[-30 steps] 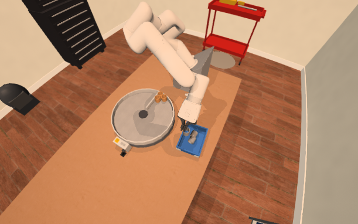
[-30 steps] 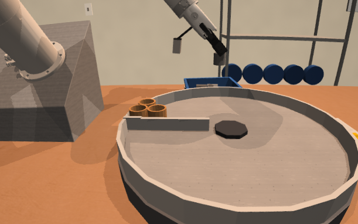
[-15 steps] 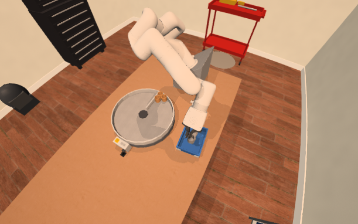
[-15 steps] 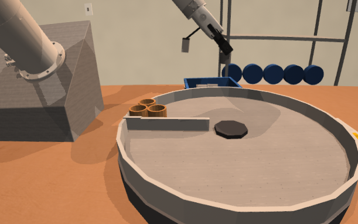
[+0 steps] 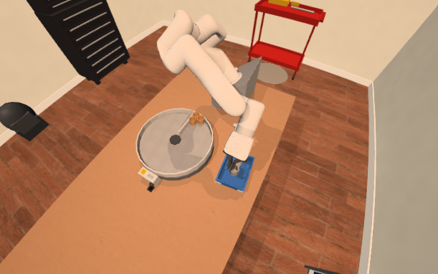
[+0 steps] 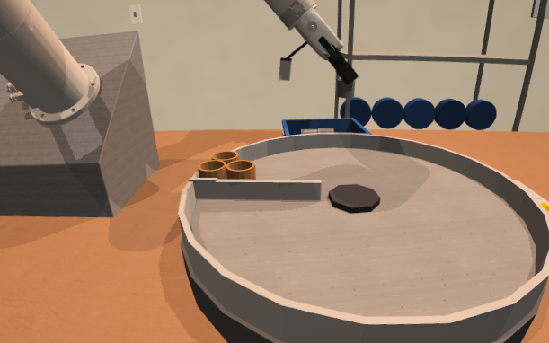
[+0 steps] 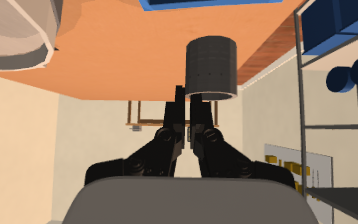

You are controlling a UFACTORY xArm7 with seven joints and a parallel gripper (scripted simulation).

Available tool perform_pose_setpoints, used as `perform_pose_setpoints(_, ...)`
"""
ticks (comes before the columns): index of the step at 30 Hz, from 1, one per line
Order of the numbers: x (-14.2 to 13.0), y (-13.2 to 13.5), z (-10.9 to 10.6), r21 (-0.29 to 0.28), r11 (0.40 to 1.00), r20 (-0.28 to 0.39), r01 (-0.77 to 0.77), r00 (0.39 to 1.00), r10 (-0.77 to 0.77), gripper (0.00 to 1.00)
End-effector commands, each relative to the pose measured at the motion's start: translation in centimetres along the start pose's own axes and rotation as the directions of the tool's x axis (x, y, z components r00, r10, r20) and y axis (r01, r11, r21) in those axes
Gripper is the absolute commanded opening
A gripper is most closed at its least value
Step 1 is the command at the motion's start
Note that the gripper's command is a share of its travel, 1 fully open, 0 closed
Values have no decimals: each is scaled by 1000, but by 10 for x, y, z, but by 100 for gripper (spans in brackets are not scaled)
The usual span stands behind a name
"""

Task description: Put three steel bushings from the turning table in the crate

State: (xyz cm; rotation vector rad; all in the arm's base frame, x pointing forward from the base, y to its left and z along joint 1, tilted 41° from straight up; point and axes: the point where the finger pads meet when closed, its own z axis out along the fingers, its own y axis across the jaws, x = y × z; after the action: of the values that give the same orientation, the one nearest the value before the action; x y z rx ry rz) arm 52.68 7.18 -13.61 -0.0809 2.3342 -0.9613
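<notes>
One dark grey, cylindrical steel bushing (image 5: 234, 172) (image 6: 345, 89) (image 7: 211, 67) is held over the blue rectangular crate (image 5: 249, 173) (image 6: 320, 121) (image 7: 212, 5), near a long edge of the wooden counter (image 5: 137, 222) (image 6: 104, 278) (image 7: 115, 60). It is probably heavy, stiff, smooth and apt to roll; a grip across its wall is suitable, with an upright, gentle lowering. The black two-fingered gripper (image 5: 231, 166) (image 6: 350, 81) (image 7: 187, 99) is nearly closed, the thin wall being pinched at its tips. Whether any bushing lies beneath cannot be told.

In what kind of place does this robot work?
Probably a workshop: a black drawer cabinet, a red cart and a shelf rack stand around the table.
</notes>
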Motion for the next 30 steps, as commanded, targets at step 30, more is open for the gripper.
perform_pose_setpoints(30, 27, 3, 33, -3, 1000, 3, -2, 1000, 2, 0)
